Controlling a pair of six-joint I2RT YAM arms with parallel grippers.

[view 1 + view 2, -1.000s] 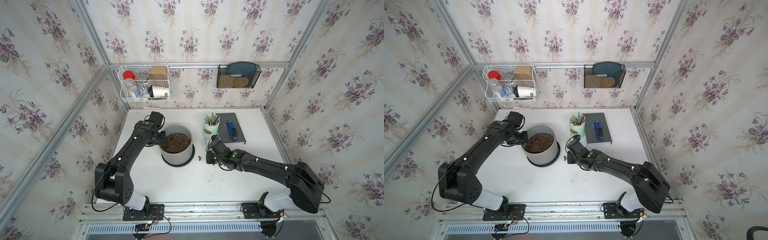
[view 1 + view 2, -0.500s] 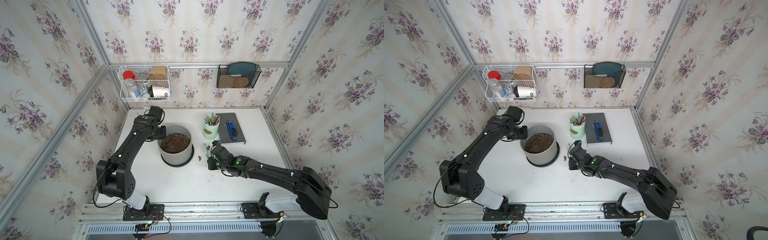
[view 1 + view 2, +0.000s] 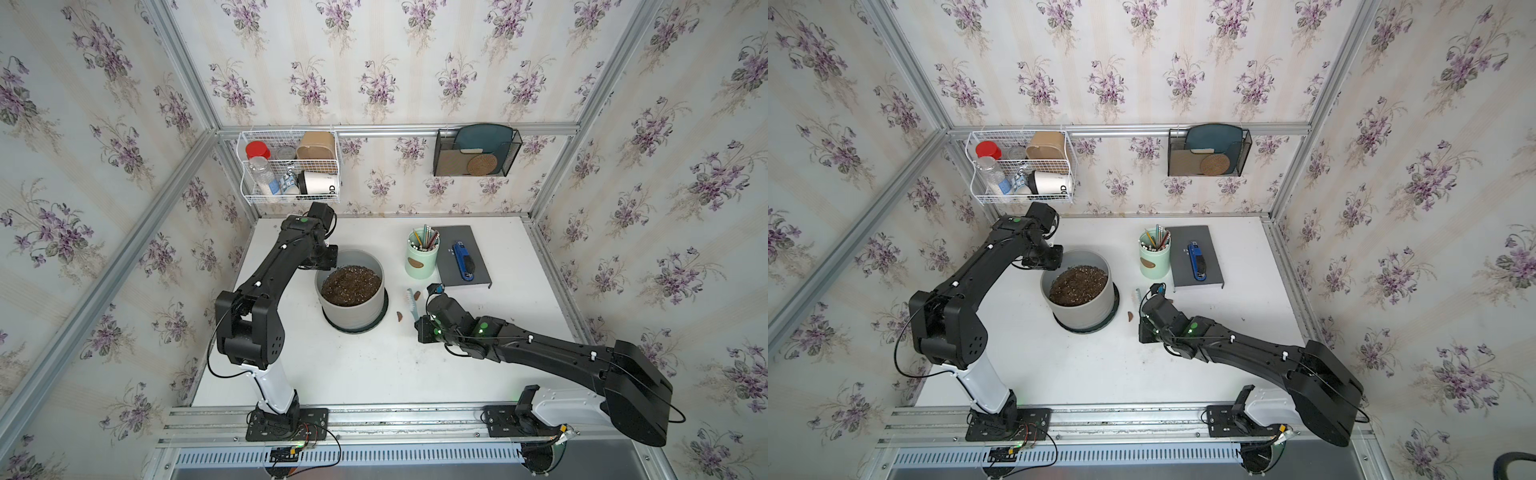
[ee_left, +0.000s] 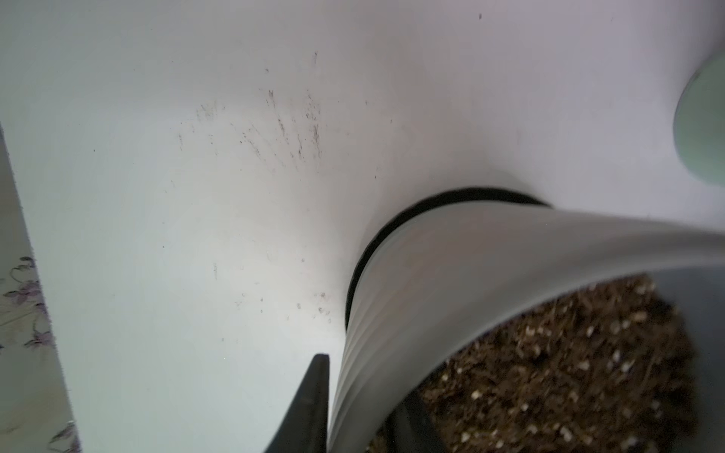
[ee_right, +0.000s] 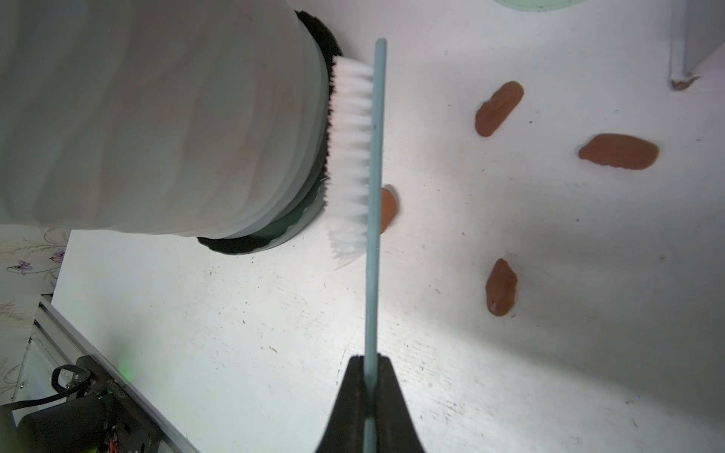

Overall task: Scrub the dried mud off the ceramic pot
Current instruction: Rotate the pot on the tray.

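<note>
Only the right grip is tight, left end effector (image 4: 361, 388) closing on the ceramic pot (image 3: 351, 313) rim, right end effector (image 5: 370, 364) on the brush's (image 5: 353, 157) thin handle, which hard scrubbing could twist loose.

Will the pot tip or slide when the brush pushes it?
Tipping looks unlikely: the pot is wide, squat and full of soil, so probably heavy. It may slide with its saucer, but the left claw closing on its rim should steady it.
</note>
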